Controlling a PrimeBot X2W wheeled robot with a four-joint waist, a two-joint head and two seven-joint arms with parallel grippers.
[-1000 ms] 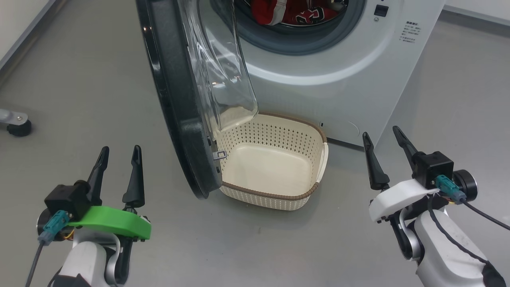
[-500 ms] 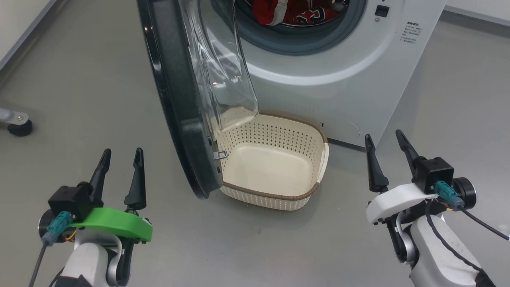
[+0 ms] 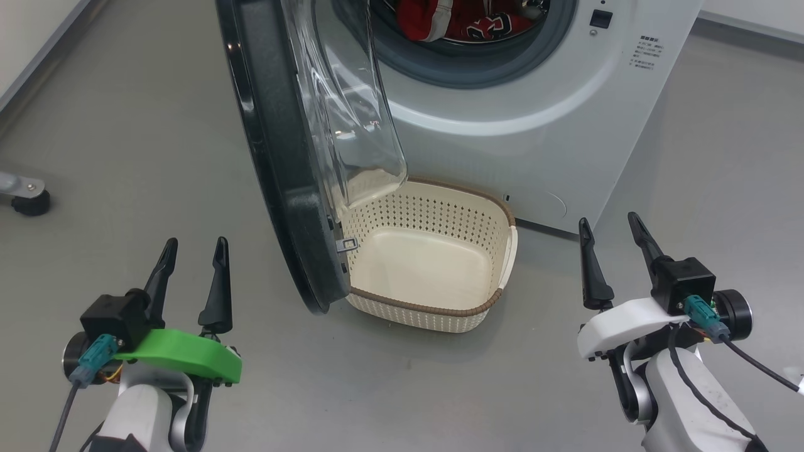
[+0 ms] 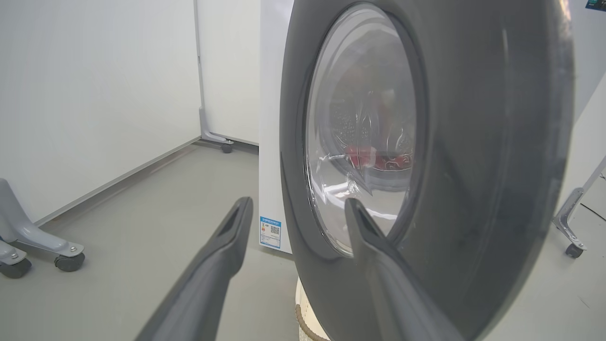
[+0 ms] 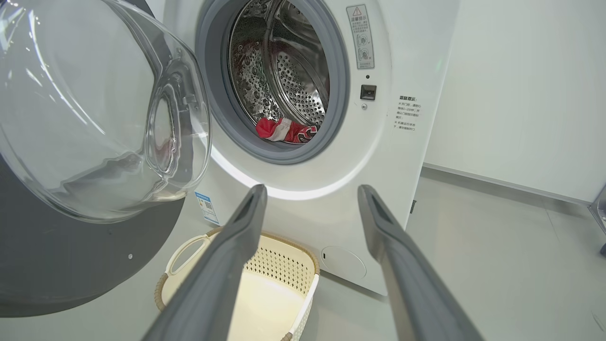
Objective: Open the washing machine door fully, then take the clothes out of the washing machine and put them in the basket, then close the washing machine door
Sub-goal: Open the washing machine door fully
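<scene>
Left fingers (image 3: 217, 289) and right fingers (image 3: 592, 270) gape wide, empty. Door (image 3: 276, 157) open, perhaps not fully; clothes (image 3: 465, 20) at six o'clock in drum (image 3: 427, 59); basket (image 3: 427, 309) empty.

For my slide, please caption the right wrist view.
Open right gripper faces the washing machine: door open, red jersey in the drum, cream basket below.

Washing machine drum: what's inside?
The red clothes lie low at the front of the drum, with bare perforated steel above. Anything behind that bundle is hidden by it and the grey rim.
</scene>
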